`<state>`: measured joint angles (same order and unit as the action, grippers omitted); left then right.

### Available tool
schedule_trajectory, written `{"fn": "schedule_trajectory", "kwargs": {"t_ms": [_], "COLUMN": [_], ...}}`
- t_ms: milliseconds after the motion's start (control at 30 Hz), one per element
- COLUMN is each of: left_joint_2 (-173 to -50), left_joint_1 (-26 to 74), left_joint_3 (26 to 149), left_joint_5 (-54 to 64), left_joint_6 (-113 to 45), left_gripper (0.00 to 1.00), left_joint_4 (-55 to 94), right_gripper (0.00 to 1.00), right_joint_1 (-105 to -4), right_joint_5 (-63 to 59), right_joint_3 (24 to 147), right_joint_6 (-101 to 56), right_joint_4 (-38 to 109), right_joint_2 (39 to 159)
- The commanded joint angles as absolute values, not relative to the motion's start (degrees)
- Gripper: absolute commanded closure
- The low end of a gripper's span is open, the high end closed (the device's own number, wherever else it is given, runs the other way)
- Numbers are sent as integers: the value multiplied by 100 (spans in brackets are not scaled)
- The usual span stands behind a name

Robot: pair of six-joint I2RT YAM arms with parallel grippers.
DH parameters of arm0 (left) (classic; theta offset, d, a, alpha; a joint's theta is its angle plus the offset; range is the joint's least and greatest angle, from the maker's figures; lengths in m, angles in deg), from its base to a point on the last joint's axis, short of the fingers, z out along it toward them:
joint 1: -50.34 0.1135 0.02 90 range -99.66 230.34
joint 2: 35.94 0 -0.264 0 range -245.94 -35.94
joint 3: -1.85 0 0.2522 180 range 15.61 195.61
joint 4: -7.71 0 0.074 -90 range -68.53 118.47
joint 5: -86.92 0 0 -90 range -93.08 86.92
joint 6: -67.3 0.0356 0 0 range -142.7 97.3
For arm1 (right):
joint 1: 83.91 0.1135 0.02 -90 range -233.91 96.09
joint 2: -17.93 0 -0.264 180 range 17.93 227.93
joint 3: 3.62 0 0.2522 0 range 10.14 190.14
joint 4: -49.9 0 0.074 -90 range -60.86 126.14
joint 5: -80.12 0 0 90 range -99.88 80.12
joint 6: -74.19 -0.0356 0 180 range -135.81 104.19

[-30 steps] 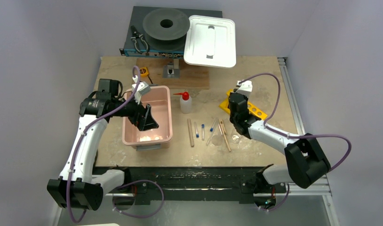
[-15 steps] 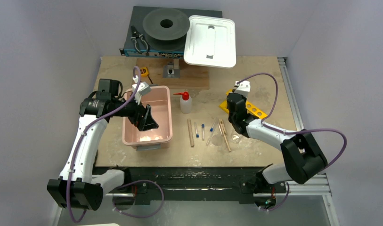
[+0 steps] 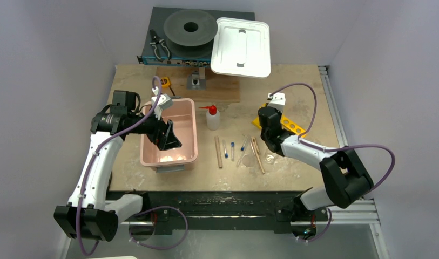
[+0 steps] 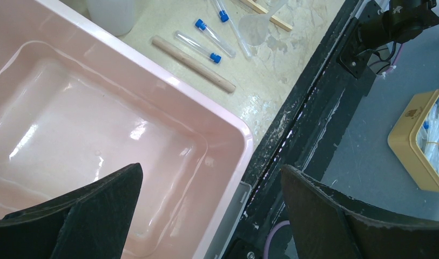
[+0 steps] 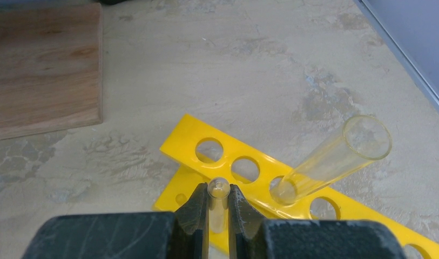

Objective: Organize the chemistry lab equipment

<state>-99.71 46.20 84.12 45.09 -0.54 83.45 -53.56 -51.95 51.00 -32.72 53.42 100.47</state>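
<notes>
Over the yellow rack [image 5: 187, 137] by the surface's right edge, gripping clear tube [image 5: 218, 189] in right pincer [image 5: 218, 198], shown wrist-side only; left pincer [image 4: 211, 216] agape

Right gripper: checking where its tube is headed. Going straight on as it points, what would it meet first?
Probably the yellow holed rack, near its end holes; the right gripper, shut on a thin clear tube, points there. Depth is unclear.

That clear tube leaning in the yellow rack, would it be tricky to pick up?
Probably. The clear tube looks smooth and thin-walled, so likely slippery and perhaps fragile. It sits tilted in a hole of the yellow rack, suggesting a loose fit, so it may wobble when nudged.
</notes>
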Motion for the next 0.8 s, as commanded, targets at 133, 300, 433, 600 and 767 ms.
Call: {"fn": "schedule_trajectory", "kwargs": {"t_ms": [133, 300, 433, 600, 767], "left_joint_2": [-9884, -9884, -9884, -9895, -9905], "left_joint_1": [4648, 4648, 4648, 4648, 4647], "left_joint_3": [8416, 8407, 8407, 8408, 8392], "left_joint_5": [4573, 4529, 4501, 4513, 4488], "left_joint_6": [113, 137, 98, -2, 3], "left_gripper": [0, 0, 0, 0, 0], "left_joint_4": [8332, 8329, 8289, 8238, 8230], "right_gripper": [61, 55, 52, 58, 62], "right_joint_1": [-5356, -5328, -5316, -5183, -4477], "right_joint_5": [-5292, -5245, -5096, -4819, -4930], "right_joint_3": [5379, 5232, 5275, 5364, 5611], "right_joint_6": [-3662, -3694, -3679, -3735, -4105], "right_joint_4": [4965, 5073, 5052, 4850, 3868], "right_joint_2": [10046, 9907, 9690, 9249, 9232]}}
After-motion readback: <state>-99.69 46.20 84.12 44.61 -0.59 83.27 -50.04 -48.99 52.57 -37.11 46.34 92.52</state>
